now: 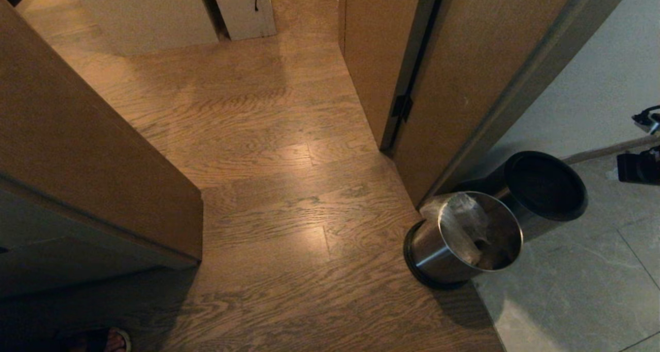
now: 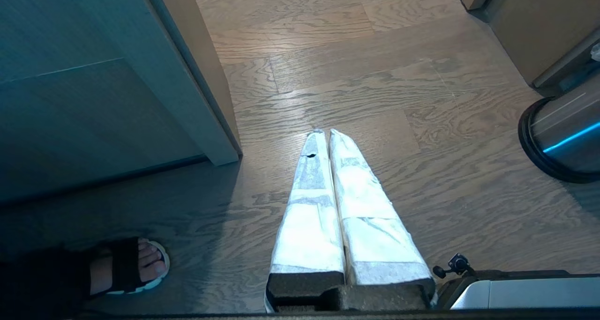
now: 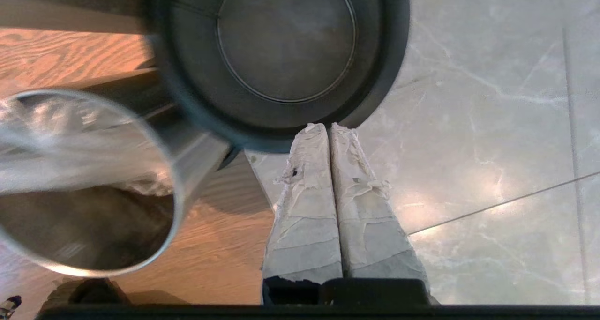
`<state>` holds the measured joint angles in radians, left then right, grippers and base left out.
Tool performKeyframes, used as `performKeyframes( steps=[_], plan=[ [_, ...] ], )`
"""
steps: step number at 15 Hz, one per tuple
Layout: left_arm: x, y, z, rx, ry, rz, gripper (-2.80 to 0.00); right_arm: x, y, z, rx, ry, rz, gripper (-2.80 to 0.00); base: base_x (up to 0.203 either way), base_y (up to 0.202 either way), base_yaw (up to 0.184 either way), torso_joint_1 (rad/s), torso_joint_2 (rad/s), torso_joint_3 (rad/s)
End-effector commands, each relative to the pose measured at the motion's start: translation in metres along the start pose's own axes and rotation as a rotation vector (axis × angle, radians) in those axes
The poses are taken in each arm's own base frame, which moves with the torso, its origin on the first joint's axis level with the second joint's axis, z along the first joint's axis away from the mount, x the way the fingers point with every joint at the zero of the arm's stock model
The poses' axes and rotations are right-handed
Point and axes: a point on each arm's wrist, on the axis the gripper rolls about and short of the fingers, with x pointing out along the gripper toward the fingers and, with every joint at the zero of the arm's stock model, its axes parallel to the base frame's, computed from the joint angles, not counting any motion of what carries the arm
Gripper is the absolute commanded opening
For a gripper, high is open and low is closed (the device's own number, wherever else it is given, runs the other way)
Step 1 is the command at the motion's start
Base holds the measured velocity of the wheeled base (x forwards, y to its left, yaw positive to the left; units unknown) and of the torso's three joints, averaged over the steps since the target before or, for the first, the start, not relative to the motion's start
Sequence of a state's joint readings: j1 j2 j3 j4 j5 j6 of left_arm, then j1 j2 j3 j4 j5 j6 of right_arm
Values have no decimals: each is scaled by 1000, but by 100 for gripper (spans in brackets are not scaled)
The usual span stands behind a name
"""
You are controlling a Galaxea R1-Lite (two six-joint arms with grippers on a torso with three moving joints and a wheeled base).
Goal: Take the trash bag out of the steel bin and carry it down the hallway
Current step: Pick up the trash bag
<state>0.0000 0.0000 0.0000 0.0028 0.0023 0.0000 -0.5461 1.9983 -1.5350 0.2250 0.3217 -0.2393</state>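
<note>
Crinkled translucent plastic trash bag (image 1: pixel 466 223) lay inside the small shiny steel bin (image 1: pixel 438 254), bunched against its inner wall, not yet lifted out. Stood right at the seam where the brown wood-plank floor (image 1: pixel 268 187) met the grey stone-look tiles (image 1: pixel 577 285), close to the corner of a wooden door panel (image 1: pixel 464 84). Touched on its far side by the black-rimmed top section (image 1: pixel 545 185), set down on the tiles by the white wall. Right gripper (image 3: pixel 328 130), tape-wrapped, hung over the tiles just beside that black rim, fingers (image 3: pixel 307 193) clenched together on nothing. Left gripper (image 2: pixel 326 135) parked above the planks, well apart from the bin, pincer likewise pressed closed and empty. Sandalled foot (image 2: pixel 124 268) of a person rested on the planks near the left arm.
</note>
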Motion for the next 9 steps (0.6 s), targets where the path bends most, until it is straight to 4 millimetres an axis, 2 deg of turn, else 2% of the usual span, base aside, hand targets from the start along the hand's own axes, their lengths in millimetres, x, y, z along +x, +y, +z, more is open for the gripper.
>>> performKeyframes(
  steps=[1,3,6,9],
  plan=[
    [0,0,0,0,0,1,-280,-35,24,8,-46,-48,16,-280,0,0,0,0,0,0],
    [0,0,0,0,0,-1,-280,-49,39,3,-74,-28,41,-280,0,0,0,0,0,0],
    [0,0,0,0,0,0,-280,-70,76,-8,-132,16,101,-280,0,0,0,0,0,0],
    [0,0,0,0,-1,1,-280,-75,116,-21,-219,75,51,-280,0,0,0,0,0,0]
  ],
)
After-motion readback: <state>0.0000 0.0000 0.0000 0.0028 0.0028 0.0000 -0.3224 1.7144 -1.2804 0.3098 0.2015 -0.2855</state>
